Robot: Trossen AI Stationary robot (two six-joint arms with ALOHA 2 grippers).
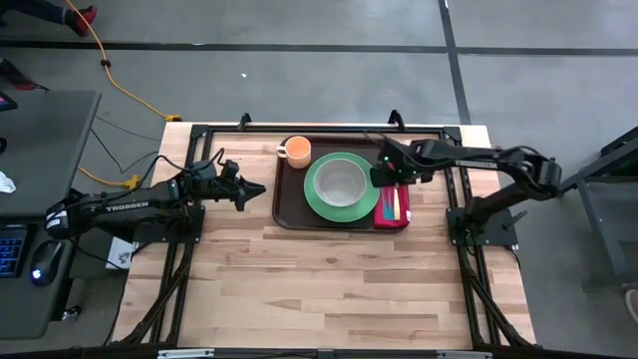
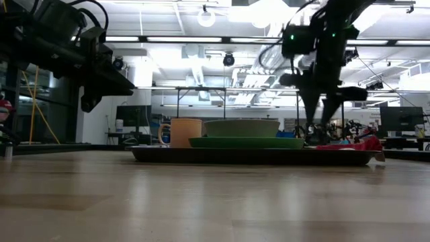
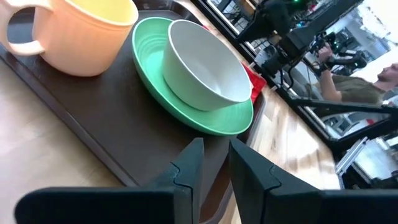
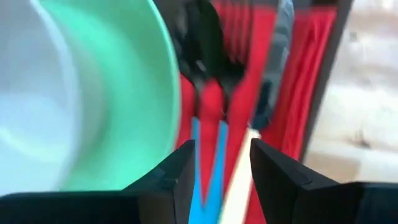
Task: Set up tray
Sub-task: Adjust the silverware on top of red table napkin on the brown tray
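Hovering parted and empty over the red cloth napkin [image 1: 393,206] on the large dark brown plastic tray [image 1: 295,199], the right gripper [image 1: 384,178] is needing a straight lift clear of the cutlery.

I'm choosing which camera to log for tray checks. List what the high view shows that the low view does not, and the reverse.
Only the high view: the pale round bowl's hollow inside, the red cloth napkin with utensils lying on it, the tray's far rim, and both arms from above, with the left gripper beside the tray and the right gripper above the napkin end.

Only the low view: the stacked heights of the dishes in profile, and the room behind the table.

Both: the large dark brown rectangular plastic tray, round green plate, orange mug.
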